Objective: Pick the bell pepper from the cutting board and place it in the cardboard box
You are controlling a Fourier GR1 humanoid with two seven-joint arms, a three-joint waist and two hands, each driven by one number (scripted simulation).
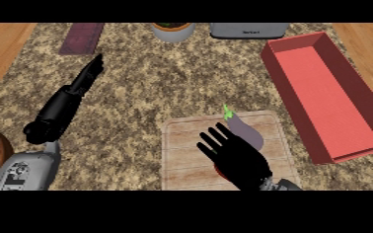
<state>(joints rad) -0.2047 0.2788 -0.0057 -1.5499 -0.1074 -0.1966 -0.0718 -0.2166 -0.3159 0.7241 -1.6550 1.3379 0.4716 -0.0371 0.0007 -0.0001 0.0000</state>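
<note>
Right hand over cutting board

We see the right hand [237,158], fingers spread wide, above the cutting board [182,153]; a red bit of pepper [218,170] shows beneath the palm, beside an eggplant [247,131]. Left hand [87,76] fingers straight. Red box [320,98] sits right

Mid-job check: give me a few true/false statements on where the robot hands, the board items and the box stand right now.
1. The right robot hand is over the cutting board. True.
2. An eggplant lies on the board. True.
3. The red box already holds a vegetable. False: nothing shows inside it.
4. The left robot hand is curled round something. False: its fingers are straight, holding nothing.
5. The box sits left of the board. False: it sits to the right.
</note>
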